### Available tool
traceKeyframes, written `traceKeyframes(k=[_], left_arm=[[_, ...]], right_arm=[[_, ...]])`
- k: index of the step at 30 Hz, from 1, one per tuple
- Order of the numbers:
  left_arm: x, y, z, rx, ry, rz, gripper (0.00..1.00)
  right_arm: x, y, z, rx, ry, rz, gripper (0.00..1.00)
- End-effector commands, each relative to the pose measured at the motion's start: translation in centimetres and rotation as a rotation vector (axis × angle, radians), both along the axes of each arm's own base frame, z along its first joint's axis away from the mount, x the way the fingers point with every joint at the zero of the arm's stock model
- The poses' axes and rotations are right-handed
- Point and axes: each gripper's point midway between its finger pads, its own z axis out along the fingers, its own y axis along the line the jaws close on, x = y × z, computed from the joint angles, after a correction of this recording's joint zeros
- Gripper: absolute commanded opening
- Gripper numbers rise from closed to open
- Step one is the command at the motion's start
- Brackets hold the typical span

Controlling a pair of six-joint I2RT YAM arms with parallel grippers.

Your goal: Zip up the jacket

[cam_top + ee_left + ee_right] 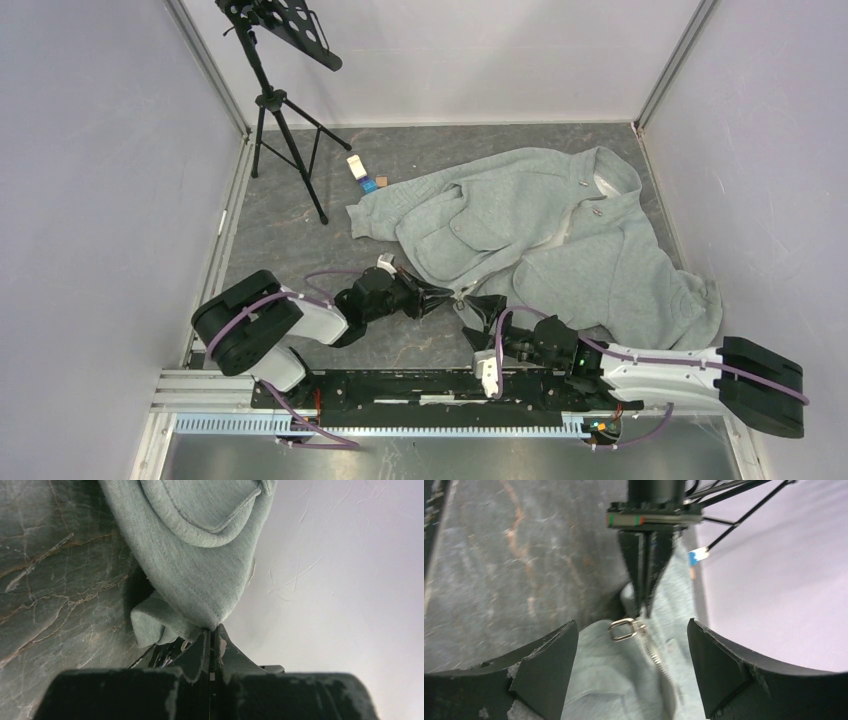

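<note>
Soft floppy jacket (pixel 560 230), my left end effector (pixel 212 639) clenched on its hem, right end effector (pixel 487 308) released, I'd grab the small metal zipper pull (pixel 624 629).

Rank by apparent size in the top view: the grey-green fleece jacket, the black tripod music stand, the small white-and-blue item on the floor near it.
1. Grey-green fleece jacket, largest.
2. Black tripod music stand, second, though it rises toward the camera.
3. Small white-and-blue item, smallest.

Right wrist view is smeared, the jacket (pixel 599 680) and its zipper (pixel 657 661) running off the bottom edge, its corner swallowed between the left pincer (pixel 211 634) tips, and overhead those white-and-blue bits (pixel 361 172) beside it too small to name.
</note>
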Motion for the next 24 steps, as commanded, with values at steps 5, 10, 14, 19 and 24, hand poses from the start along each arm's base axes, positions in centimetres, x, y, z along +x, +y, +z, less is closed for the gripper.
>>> traceKeyframes(k=[5,10,14,19,24], left_arm=[[0.0,0.0,1.4,-0.02,0.016,-0.015,0.02],[0.1,0.0,1.5,-0.03,0.011,-0.012,0.02],[0.2,0.0,1.8,-0.033,0.006,-0.006,0.02],[0.4,0.0,2.0,-0.031,-0.001,0.0,0.02],[0.4,0.0,1.9,-0.031,0.002,0.001,0.02]], right_arm=[[0.9,-1.3,2.1,0.092,-0.24,-0.051,0.84],[1.2,-1.1,0.6,0.008,-0.244,-0.045,0.82],[1.3,-0.4,-0.7,-0.07,-0.208,-0.029,0.82],[1.1,-0.3,-1.7,-0.121,-0.146,-0.024,0.81],[1.0,1.6,-0.7,-0.163,-0.105,0.017,0.81]])
